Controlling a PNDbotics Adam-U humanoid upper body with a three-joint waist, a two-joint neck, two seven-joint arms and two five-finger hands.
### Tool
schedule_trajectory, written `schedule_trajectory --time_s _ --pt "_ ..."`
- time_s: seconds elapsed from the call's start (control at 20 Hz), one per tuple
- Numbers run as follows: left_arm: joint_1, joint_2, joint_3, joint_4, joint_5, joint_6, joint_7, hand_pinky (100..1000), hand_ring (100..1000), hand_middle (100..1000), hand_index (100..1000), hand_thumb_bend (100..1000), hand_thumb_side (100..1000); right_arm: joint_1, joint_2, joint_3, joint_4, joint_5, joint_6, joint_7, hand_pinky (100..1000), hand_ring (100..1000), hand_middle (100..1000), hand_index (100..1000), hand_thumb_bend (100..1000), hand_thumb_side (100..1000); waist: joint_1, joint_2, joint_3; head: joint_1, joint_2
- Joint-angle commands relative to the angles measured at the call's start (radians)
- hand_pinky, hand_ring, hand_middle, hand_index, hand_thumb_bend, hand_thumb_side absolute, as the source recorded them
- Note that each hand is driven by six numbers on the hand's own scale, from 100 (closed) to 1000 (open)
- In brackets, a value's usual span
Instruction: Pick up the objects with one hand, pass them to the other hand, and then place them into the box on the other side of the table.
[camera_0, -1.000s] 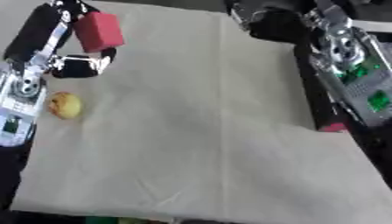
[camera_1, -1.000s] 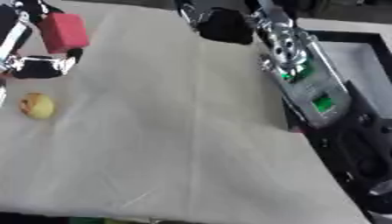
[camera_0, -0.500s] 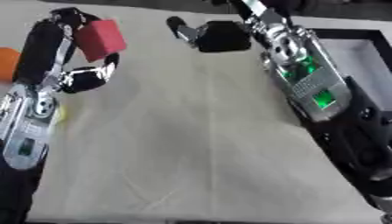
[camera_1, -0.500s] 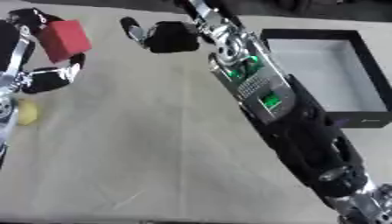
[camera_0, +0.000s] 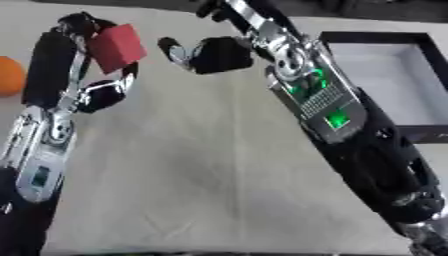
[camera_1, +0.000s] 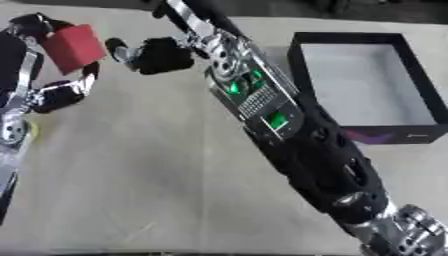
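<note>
A red block (camera_0: 116, 41) is held up over the table's far left, pinched between the fingers and thumb of my left hand (camera_0: 61, 60). My right hand (camera_0: 220, 54) has reached across from the right and hovers just right of the block. Its fingers (camera_0: 178, 51) are open and point at the block, with a small gap left between them. The black box (camera_1: 302, 60) with a pale floor stands at the far right and holds nothing.
An orange ball (camera_0: 9, 75) lies at the left edge behind my left arm. A sliver of something yellow (camera_1: 31, 131) shows beside my left forearm. A cream cloth (camera_0: 201, 165) covers the table. My right forearm (camera_0: 341, 125) spans the right half of the cloth.
The camera has tilted and shifted. My right hand has moved left across the table, closing in on the red block. The left hand still holds the block up.
</note>
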Motion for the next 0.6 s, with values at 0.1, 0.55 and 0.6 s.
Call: schedule_trajectory --time_s 0.1,0.55,0.6 --pt "-0.019 -0.010 -0.005 -0.012 -0.050 -0.002 0.025 612 406 435 577 100 100 -0.026 0.012 0.015 -0.021 -0.045 0.034 0.001 856 802 811 950 338 352 0.004 -0.023 0.000 -0.003 -0.002" --pt "-0.021 -0.032 -0.015 -0.017 -0.139 -0.008 0.060 610 412 441 576 100 100 -0.033 0.051 0.046 0.004 -0.104 0.100 -0.031 860 802 811 961 276 439 0.003 -0.023 0.004 -0.006 -0.002" --pt "-0.021 -0.033 -0.016 -0.018 -0.143 -0.008 0.064 611 413 441 576 100 100 -0.033 0.053 0.050 0.010 -0.109 0.104 -0.035 861 803 811 962 272 445 0.002 -0.024 0.004 -0.006 -0.002"
